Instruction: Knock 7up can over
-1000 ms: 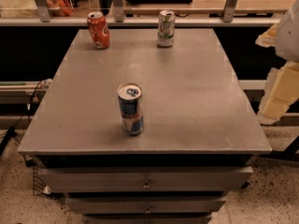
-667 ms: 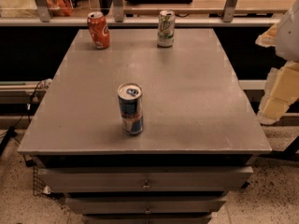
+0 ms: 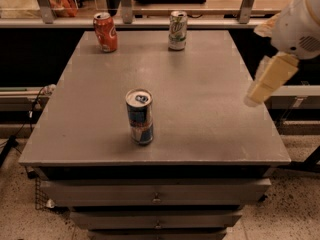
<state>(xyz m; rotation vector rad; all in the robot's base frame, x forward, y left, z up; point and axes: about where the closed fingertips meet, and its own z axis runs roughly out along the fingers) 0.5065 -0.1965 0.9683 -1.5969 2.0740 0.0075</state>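
- The 7up can (image 3: 177, 30) stands upright in the upper middle of the frame, near the far edge of the grey table (image 3: 210, 124); its lettering is too blurred to read.
- The gripper (image 3: 260, 89) hangs at the right of the frame, over the table's right edge and well apart from the 7up can. It shows as two cream-coloured fingers slanting down to the left, touching nothing. It is spread wide open.
- The white arm casing (image 3: 300, 26) above it is cut off by the upper right corner.
- An orange-red can (image 3: 105, 32) stands at the upper left of the tabletop.
- A slimmer blue-and-silver can (image 3: 139, 116) stands upright nearer the front, left of centre.
- The drawer fronts (image 3: 156, 194) under the tabletop are cut off at the bottom.
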